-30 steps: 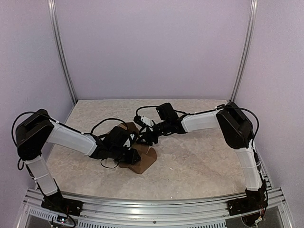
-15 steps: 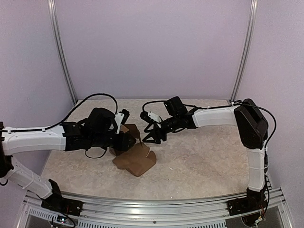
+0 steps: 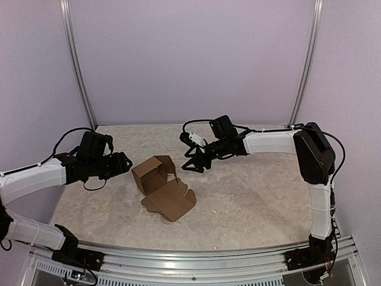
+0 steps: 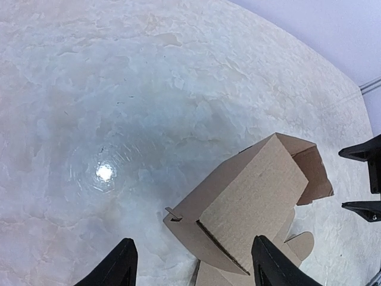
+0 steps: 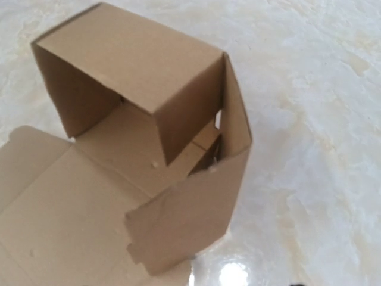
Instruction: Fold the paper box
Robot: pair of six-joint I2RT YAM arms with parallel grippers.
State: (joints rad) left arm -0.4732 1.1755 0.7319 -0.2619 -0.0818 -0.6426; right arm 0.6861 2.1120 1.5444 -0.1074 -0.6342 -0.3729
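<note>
The paper box (image 3: pixel 152 173) is brown cardboard, partly folded. Its walls stand up in a squarish shape and its flat lid panel (image 3: pixel 172 202) lies toward the near edge. My left gripper (image 3: pixel 125 162) is open, to the left of the box and apart from it. In the left wrist view the box (image 4: pixel 253 193) lies ahead of that gripper (image 4: pixel 193 265), with nothing between the fingers. My right gripper (image 3: pixel 191 161) is open just right of the box, not touching it. The right wrist view shows the open box (image 5: pixel 137 59) and a loose side flap (image 5: pixel 190 214). That gripper's own fingers are out of frame.
The box rests on a pale marbled tabletop (image 3: pixel 256 196). Purple walls with metal corner posts (image 3: pixel 76 65) close the back and sides. An aluminium rail (image 3: pixel 196 262) runs along the near edge by the arm bases.
My left gripper has let go of the box, opened wide and drawn back to the left. My right gripper has backed off slightly to the right. The box now stands uncovered.
</note>
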